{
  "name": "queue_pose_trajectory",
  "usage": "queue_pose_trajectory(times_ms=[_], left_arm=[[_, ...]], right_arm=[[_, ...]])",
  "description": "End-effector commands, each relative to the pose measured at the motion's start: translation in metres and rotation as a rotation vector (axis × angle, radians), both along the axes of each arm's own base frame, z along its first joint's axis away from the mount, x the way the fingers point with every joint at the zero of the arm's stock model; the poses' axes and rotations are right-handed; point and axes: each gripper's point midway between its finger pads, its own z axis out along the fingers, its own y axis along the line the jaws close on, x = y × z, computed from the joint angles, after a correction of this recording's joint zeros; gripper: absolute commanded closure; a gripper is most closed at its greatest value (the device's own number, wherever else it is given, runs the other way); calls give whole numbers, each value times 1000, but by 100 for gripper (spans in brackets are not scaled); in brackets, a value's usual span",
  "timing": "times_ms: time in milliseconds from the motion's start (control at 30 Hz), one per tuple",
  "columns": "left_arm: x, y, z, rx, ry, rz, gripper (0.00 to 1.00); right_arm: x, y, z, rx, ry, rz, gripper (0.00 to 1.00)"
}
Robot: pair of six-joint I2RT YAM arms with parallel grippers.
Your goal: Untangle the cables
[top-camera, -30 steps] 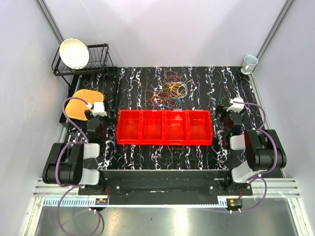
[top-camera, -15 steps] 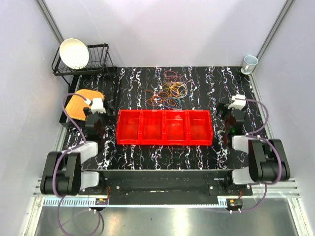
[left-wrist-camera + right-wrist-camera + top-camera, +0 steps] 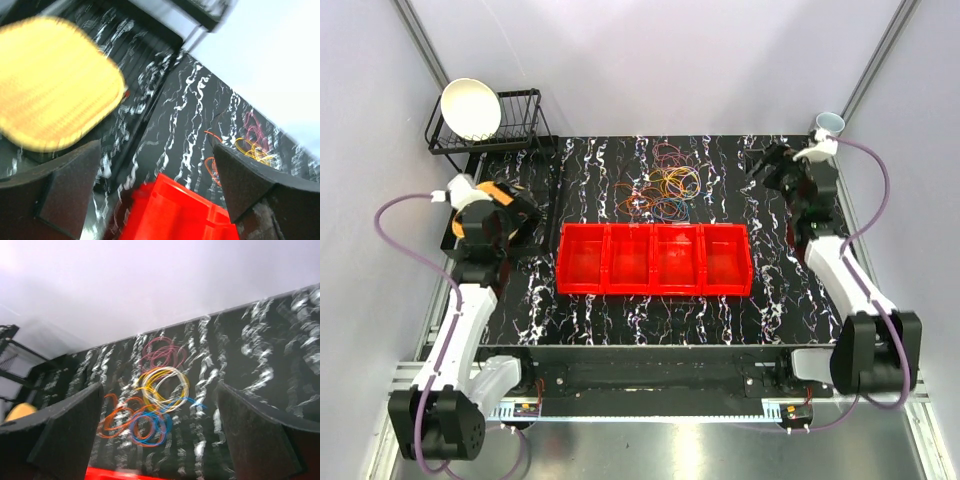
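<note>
Right gripper (image 3: 767, 163) spread wide, empty. The cables (image 3: 665, 185) lie off to its left, one tangled pile beyond the red tray (image 3: 582, 262). Left gripper (image 3: 520, 218), wide too, sits farther off, so the right arm's nearer.

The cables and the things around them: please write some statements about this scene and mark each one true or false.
1. The cables lie in one heap on the table, beyond the red bin. True.
2. Each of the bin's four compartments holds a cable. False: all four are empty.
3. The left gripper and the right gripper are both open and hold nothing. True.
4. The white bowl stands in the dish rack at the far right corner. False: the rack is at the far left corner.
5. The right gripper touches the yellow cable. False: it is apart from the heap.
</note>
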Motion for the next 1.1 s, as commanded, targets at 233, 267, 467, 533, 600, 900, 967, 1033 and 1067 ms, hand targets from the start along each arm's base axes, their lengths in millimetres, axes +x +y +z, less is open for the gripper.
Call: queue_pose_trajectory(times_ms=[233,267,467,533,600,900,967,1033,1067], left_arm=[[-36,-28,7,-112,153,-161,1],[-43,-35,2,-100,201,-189,1],[-71,-59,10,74,337,-299,1],[-77,-63,15,125,351,-337,1],[-87,-65,12,154,384,-376,1],[-108,-47,-51,249,453,-343,1],[-109,-51,-44,247,439,-363,1],[-107,-51,-42,248,413,-358,1],[-107,-50,-44,253,420,-354,1]], right_arm=[[43,58,-54,179,510,226,5],[46,64,-50,188,515,245,8],[70,85,-76,275,607,259,12],[78,96,-92,305,648,265,14],[88,105,-99,316,660,279,16],[129,122,-134,479,748,201,23],[134,130,-135,511,750,217,23],[143,134,-141,536,751,206,24],[143,141,-143,534,755,207,24]])
